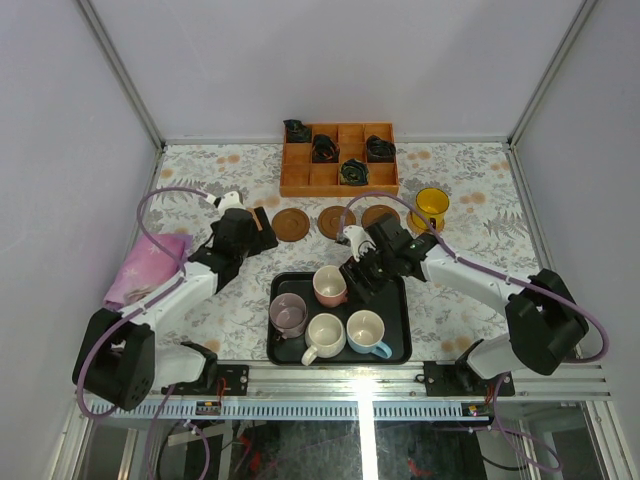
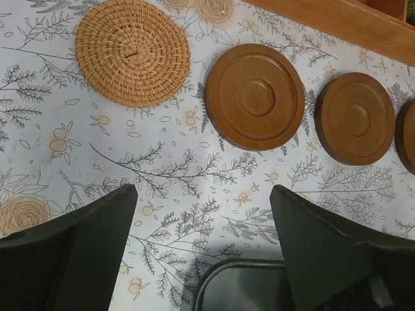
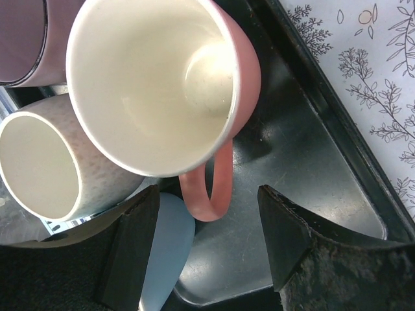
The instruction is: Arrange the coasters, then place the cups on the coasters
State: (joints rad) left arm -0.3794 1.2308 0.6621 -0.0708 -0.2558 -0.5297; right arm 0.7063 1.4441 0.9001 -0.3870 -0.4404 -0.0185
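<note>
On the black tray (image 1: 400, 300) stand four cups: pink (image 1: 330, 285), mauve-grey (image 1: 288, 315), white (image 1: 325, 335) and light blue (image 1: 366, 332). My right gripper (image 1: 358, 280) hovers open over the tray. In the right wrist view its jaws (image 3: 207, 191) straddle the pink cup's (image 3: 155, 84) handle without touching it. A yellow cup (image 1: 431, 208) stands off the tray at the back right. Three dark brown coasters (image 1: 292, 224) (image 1: 337, 221) (image 1: 381, 216) lie in a row. My left gripper (image 1: 252, 230) is open and empty (image 2: 202, 193), just short of a woven coaster (image 2: 132, 52).
An orange wooden box (image 1: 340, 178) with dark bundles sits behind the coasters. A pink cloth (image 1: 150, 265) lies at the left edge. The tray's corner (image 2: 220, 278) sits right below my left gripper. Walls close in on both sides and at the back.
</note>
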